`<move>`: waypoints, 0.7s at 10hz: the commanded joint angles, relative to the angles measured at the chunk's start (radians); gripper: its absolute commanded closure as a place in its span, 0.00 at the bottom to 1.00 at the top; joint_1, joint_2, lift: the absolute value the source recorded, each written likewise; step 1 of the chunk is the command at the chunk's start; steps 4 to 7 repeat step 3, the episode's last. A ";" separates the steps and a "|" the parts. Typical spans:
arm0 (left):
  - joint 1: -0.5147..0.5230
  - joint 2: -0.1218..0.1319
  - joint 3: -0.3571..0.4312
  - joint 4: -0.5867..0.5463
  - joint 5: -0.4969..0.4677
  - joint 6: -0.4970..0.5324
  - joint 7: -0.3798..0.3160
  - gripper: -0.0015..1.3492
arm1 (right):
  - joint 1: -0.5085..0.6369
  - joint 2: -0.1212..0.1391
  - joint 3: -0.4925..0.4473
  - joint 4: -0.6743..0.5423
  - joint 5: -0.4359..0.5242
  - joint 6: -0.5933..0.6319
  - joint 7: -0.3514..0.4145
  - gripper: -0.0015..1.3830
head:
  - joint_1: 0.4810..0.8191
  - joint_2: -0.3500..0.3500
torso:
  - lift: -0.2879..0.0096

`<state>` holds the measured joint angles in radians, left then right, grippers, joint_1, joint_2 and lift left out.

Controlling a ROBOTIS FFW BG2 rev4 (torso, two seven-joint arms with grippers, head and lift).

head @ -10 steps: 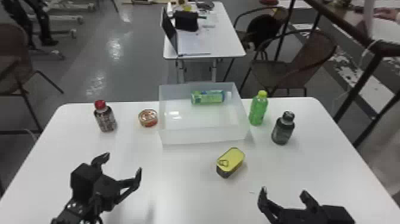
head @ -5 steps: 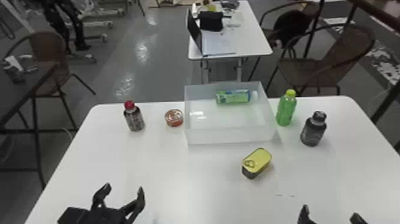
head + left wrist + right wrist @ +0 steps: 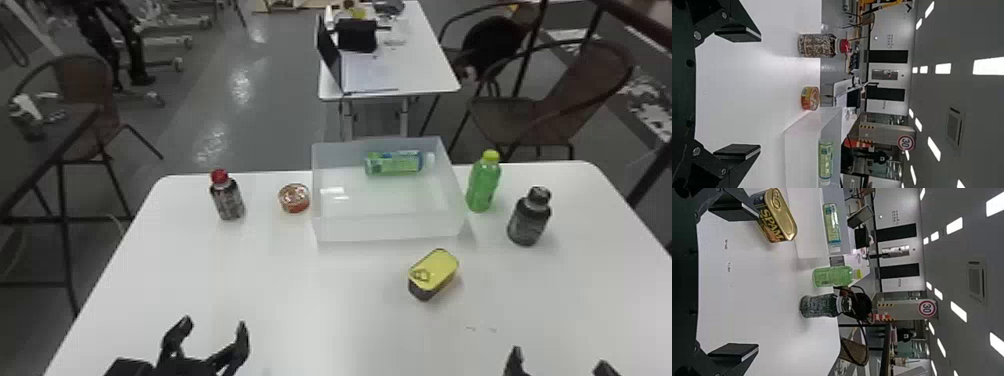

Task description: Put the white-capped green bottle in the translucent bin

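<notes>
Stretching wide, the white tabletop (image 3: 280, 300) bears the translucent bin (image 3: 387, 230); nearer, the left hand (image 3: 214, 324) and right hand (image 3: 560, 360) are both spread; the white-capped green bottle (image 3: 395, 163) lies on its side inside the bin, near the far wall.

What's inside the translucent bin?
The white-capped green bottle lies on its side in the translucent bin, near the far wall, cap to the right. Nothing else visible inside. What's directly under it is covered.
</notes>
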<state>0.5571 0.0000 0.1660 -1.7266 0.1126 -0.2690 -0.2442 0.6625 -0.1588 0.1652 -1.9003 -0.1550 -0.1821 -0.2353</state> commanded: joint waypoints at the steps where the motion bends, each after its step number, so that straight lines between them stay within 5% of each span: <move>1: 0.000 -0.003 -0.003 0.002 0.004 -0.004 0.000 0.22 | 0.000 -0.002 0.005 -0.003 0.002 0.004 0.001 0.09 | 0.63 0.65 | 0.78; 7: -0.011 -0.003 -0.011 0.018 0.019 -0.016 0.000 0.22 | 0.000 -0.005 0.005 -0.002 -0.003 0.004 0.001 0.09 | 0.63 0.65 | 0.78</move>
